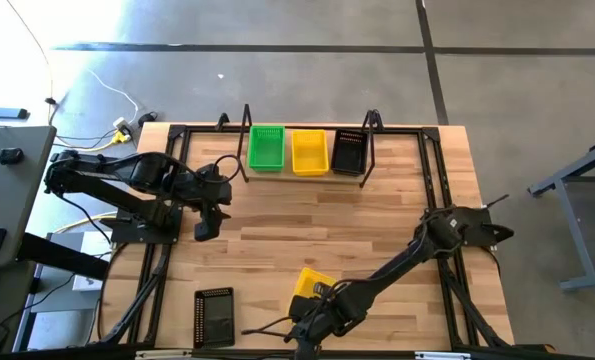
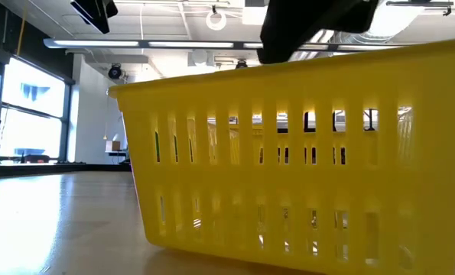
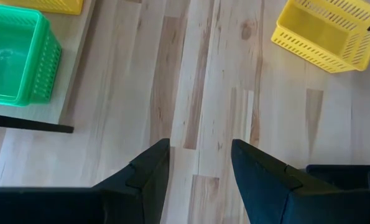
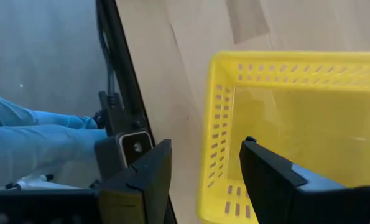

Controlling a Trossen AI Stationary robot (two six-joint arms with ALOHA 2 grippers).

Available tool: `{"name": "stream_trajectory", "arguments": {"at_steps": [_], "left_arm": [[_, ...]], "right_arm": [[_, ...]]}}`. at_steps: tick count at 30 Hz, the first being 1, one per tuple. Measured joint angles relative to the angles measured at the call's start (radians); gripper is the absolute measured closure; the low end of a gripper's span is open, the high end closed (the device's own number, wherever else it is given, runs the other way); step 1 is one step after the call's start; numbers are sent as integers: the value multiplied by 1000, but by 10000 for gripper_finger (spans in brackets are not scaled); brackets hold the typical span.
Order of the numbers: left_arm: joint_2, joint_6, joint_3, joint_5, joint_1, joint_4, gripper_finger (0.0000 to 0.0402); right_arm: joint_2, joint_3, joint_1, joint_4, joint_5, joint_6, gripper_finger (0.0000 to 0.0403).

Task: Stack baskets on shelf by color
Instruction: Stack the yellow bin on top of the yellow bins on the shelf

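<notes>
Straddling one wall of the loose yellow basket [image 1: 314,283] at the counter's [image 1: 277,235] near edge, right pincer [image 4: 200,171] stands open beside a black basket [image 1: 214,316]. Left pincer [image 3: 200,163], parted and empty, hovers mid-counter. Farthest, shelf [image 1: 306,176] carries green basket [image 1: 266,147], yellow basket [image 1: 310,152], black basket [image 1: 348,152].

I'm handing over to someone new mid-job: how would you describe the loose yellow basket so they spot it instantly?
Start at the wooden table and go to its near edge, opposite the shelf. The yellow basket lies there at the right gripper, whose open fingers straddle its wall. A black basket sits to its left; the other yellow one is on the shelf.
</notes>
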Motion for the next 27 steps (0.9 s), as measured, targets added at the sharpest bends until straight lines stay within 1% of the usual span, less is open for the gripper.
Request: {"name": "stream_trajectory", "arguments": {"at_steps": [12,16,20,23,25,27], "left_arm": [[0,0,0,0,0,-20,241],[1,0,0,0,0,-27,241],[1,0,0,0,0,-37,241],[1,0,0,-1,0,-37,241],[0,0,0,-4,0,-37,241],[1,0,0,-9,0,-37,241]], "right_arm": [[44,0,0,4,-4,22,231],[75,0,0,4,-55,32,231],[96,0,0,-17,-84,96,235],[100,0,0,-29,-92,137,260],[101,0,0,-33,-99,144,292],[101,0,0,-32,-105,144,334]]}}
